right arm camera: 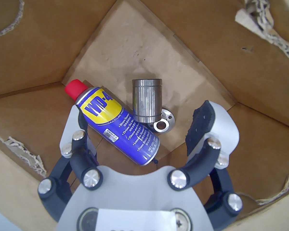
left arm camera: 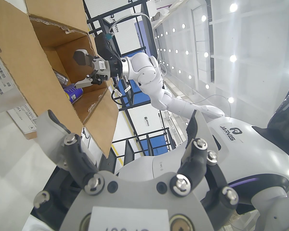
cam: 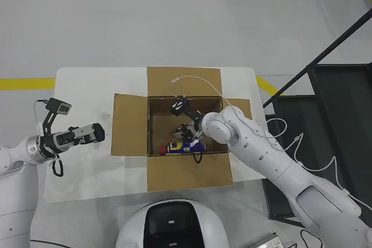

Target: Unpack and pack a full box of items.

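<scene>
You were mid-unpacking: your right end effector [right arm camera: 138, 118] hung wide open and empty inside the box [right arm camera: 183, 13], above the spray can [right arm camera: 115, 123] lying against a metal cylinder [right arm camera: 147, 99]. The next move likely called for straddling the can and closing. Your left end effector [left arm camera: 121, 121] sat open and empty beside the box.

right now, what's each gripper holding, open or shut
Left gripper: open, holding nothing, beside the box.
Right gripper: open, holding nothing, down in the box over the spray can.
</scene>
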